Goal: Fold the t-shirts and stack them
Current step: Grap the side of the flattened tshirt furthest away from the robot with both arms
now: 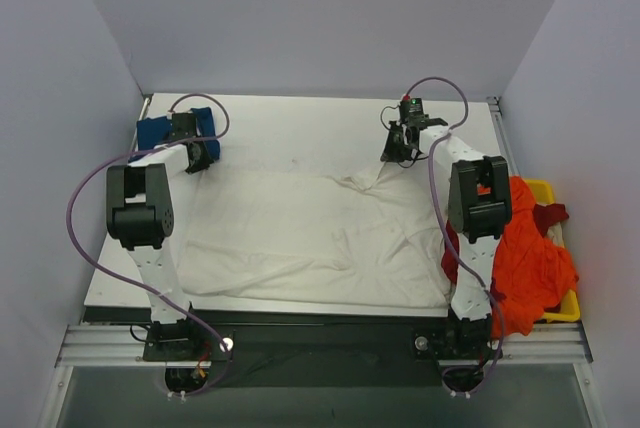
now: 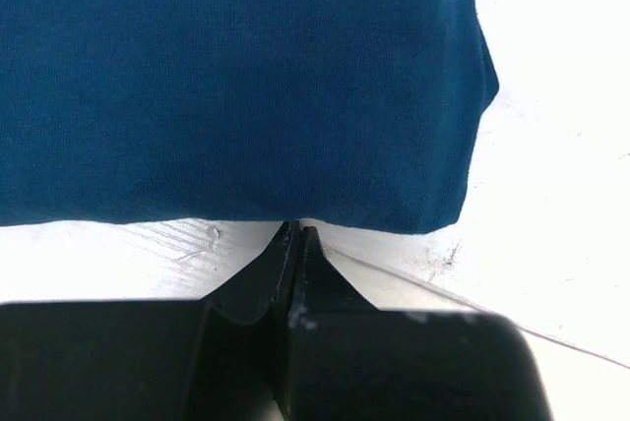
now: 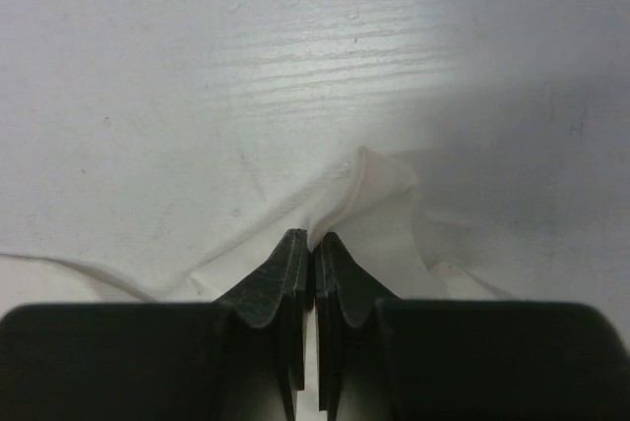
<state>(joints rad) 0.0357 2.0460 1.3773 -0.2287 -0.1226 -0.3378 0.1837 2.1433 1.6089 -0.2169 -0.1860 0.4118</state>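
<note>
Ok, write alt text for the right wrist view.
The right gripper is shut on a pinched fold of the cream t-shirt, seen close from behind. The cloth rises in a small peak just past the tips, with the white table beyond.

Lit brightly, evenly from overhead; faint shadows on the tabletop (image 1: 300,138). Glared near-white in the left wrist view. Rendered left tool (image 2: 295,236) and right tool (image 3: 313,241) as dark, soft silhouettes.
</note>
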